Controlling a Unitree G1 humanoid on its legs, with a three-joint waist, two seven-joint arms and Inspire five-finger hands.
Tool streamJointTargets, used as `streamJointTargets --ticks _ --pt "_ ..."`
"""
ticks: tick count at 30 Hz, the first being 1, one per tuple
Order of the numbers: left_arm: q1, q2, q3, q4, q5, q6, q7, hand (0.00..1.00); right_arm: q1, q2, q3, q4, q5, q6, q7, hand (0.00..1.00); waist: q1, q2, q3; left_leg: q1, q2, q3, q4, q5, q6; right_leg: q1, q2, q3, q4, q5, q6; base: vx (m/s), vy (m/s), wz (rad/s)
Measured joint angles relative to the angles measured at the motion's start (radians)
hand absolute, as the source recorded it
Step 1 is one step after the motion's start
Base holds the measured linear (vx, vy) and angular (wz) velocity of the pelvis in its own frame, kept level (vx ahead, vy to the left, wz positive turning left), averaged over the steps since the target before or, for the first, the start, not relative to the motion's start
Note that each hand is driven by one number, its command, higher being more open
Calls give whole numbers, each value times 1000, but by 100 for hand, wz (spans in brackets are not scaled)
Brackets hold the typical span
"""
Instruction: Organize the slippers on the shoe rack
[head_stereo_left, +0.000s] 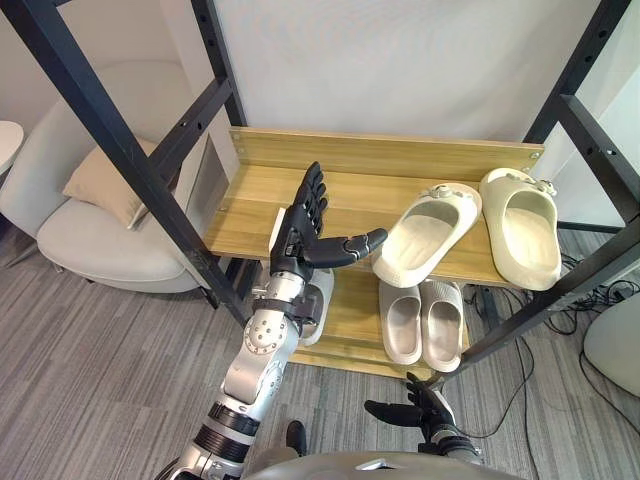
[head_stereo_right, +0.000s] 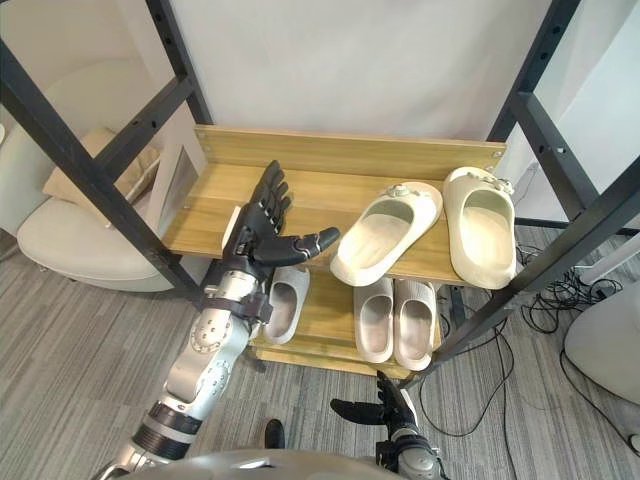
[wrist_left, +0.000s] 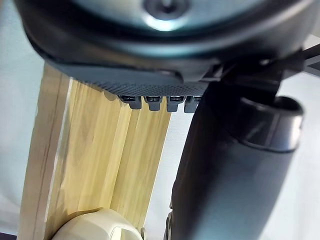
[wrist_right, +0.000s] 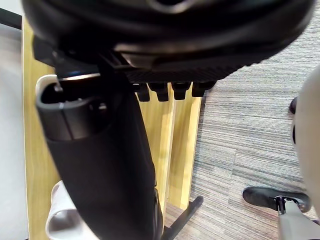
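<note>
Two slippers (head_stereo_left: 428, 234) right on upper shelf (head_stereo_left: 250, 215); lower slippers (head_stereo_left: 422, 322), perhaps three, beneath

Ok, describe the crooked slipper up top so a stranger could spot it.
Find the wooden shoe rack; its top shelf holds two cream slippers. Take the left slipper, nearest the left hand: it lies slanted, while the right slipper sits straight.

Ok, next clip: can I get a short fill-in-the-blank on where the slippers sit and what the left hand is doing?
1. The angled cream slipper lies on the ___ shelf of the rack.
2. The left hand hovers over that shelf, ___ and holding nothing.
3. The grey pair sits side by side on the ___ shelf.
Missing words: top; open; bottom.
</note>
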Motion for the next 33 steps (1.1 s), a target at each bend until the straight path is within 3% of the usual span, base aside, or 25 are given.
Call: streamJointTargets --ticks 21,33 --pt "-54 0 -215 45 -19 -4 -21 100 1 9 31 8 0 2 -23 100 -1 -22 -14 3 0 0 0 0 0 3 0 -1 0 -1 1 0 0 0" --pt "-102 0 -258 88 -19 -4 -19 100 -1 12 38 8 1 2 -33 100 -7 -29 -18 3 1 4 0 0 0 1 0 3 -1 1 2 0 0 0"
